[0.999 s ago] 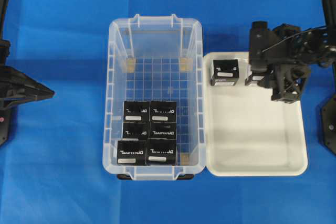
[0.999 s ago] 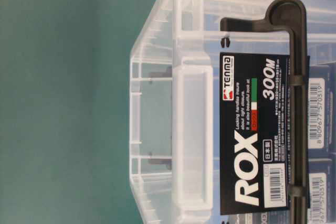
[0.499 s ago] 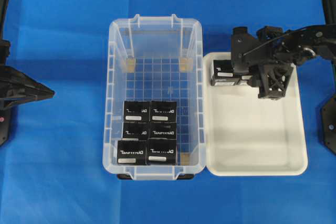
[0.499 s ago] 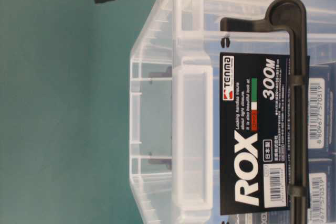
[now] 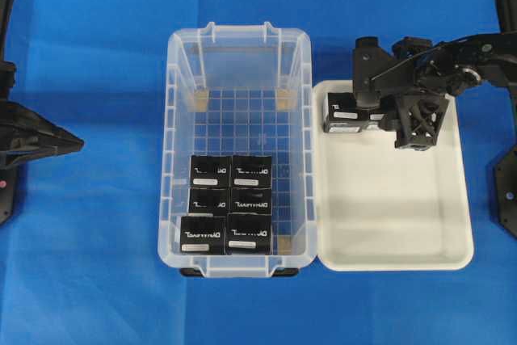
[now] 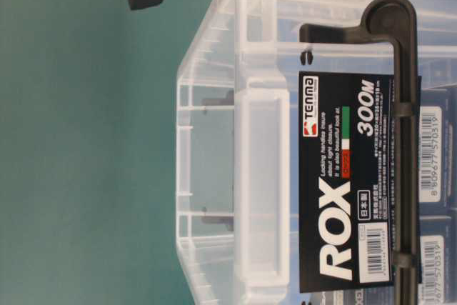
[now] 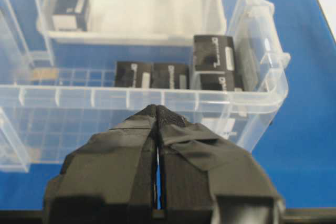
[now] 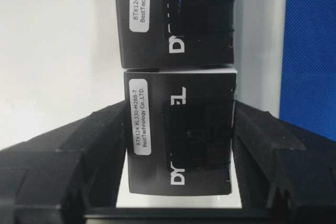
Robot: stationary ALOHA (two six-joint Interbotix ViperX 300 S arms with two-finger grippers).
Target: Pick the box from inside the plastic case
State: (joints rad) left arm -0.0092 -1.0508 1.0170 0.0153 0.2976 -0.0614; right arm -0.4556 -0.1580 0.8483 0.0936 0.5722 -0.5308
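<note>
Box [image 8: 178,140] sits between the pads of the right gripper [image 8: 178,150], inside the white tray [image 5: 388,216], just beside a 2nd identical box [image 5: 346,112] at the tray's far end. Contact is unclear: the pads flank it closely, yet whether they pinch it or have let go cannot be told. Judged progress: 2 boxes are out of the plastic case [image 5: 182,119], which lies just left of the tray; 6 remain [image 5: 226,204], packed 2 by 3 at the case's near end. Left gripper [image 7: 157,116], pads pressed together, hangs left of the case, well apart from it. Surface: blue cloth [image 5: 89,264] under case and tray. Backdrop beyond: teal wall [image 6: 86,162].
</note>
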